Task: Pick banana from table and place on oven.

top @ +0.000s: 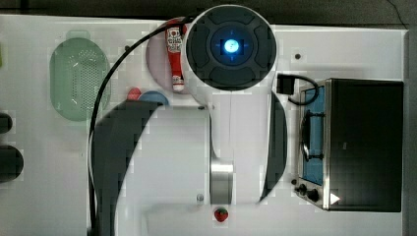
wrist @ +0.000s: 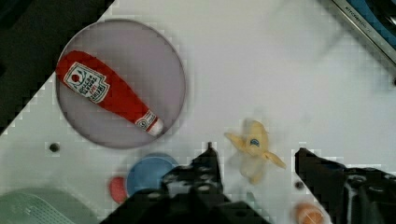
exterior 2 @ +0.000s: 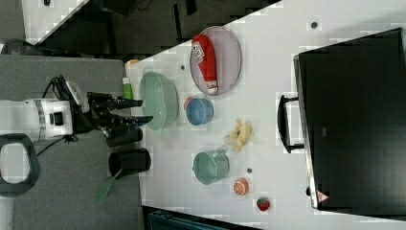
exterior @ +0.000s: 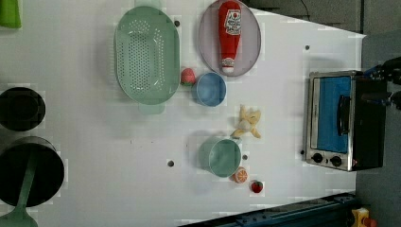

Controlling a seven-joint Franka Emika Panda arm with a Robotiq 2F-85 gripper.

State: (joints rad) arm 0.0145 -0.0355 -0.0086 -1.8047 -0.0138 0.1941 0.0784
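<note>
Above the white table, my gripper hung spread and empty, the peeled banana lying between its fingertips' line of sight, well apart from the oven.

Smooth white table; oven, silver metal front, glass door

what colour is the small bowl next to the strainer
Blue. The small bowl shows best in the left view, beside the green strainer.
</note>
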